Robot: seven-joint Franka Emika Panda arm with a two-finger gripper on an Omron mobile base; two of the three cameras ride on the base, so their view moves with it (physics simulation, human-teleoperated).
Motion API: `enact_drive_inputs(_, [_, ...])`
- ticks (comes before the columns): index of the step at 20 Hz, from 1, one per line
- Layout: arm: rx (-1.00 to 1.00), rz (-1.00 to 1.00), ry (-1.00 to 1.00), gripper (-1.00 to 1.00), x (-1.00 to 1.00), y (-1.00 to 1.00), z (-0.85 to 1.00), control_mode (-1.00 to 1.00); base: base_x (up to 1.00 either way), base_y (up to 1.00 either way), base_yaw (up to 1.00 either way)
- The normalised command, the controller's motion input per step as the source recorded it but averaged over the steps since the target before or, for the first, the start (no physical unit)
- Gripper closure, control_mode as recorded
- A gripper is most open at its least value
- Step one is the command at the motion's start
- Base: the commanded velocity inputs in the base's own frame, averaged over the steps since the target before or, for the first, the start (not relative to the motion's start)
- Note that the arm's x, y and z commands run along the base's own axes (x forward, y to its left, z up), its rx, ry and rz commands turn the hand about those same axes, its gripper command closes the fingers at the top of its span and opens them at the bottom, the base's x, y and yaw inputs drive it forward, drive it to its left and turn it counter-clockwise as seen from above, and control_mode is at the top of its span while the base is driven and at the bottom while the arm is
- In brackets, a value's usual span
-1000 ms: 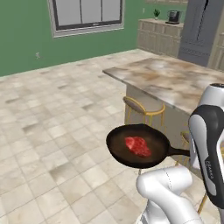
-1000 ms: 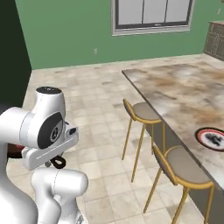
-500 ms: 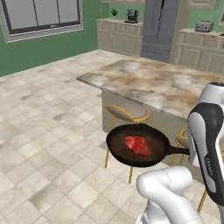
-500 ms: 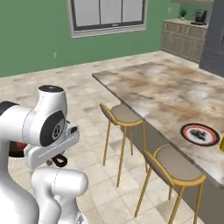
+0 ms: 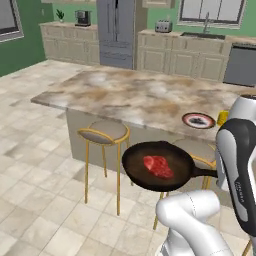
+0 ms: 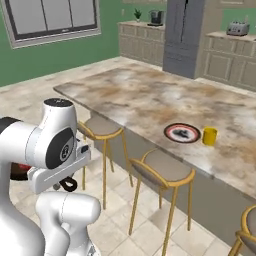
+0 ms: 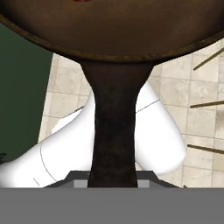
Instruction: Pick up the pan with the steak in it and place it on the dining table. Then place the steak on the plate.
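Tool clamped on handle of round dark frying pan (image 5: 159,167) carrying red raw steak (image 5: 158,166) at frame centre; next comes setting it on the marbled beige tabletop (image 5: 135,95).

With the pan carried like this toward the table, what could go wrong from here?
1. The pan is held only by the end of its long handle, out in the air above the floor; it might tilt, and the loose steak could slide off.
2. The plate and the yellow cup stand close together near the dining table edge; setting the pan down there could knock them.
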Motion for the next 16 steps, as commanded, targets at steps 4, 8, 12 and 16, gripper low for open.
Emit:
enact_drive_inputs(4, [0.00, 0.00, 0.00, 1.00, 0.00, 0.00, 0.00, 1.00, 0.00, 0.06, -0.50])
enact_drive_inputs(8, [0.00, 0.00, 0.00, 1.00, 0.00, 0.00, 0.00, 1.00, 0.00, 0.06, -0.50])
enact_drive_inputs(12, [0.00, 0.00, 0.00, 1.00, 0.00, 0.00, 0.00, 1.00, 0.00, 0.06, -0.50])
enact_drive_inputs(16, [0.00, 0.00, 0.00, 1.00, 0.00, 0.00, 0.00, 1.00, 0.00, 0.06, -0.50])
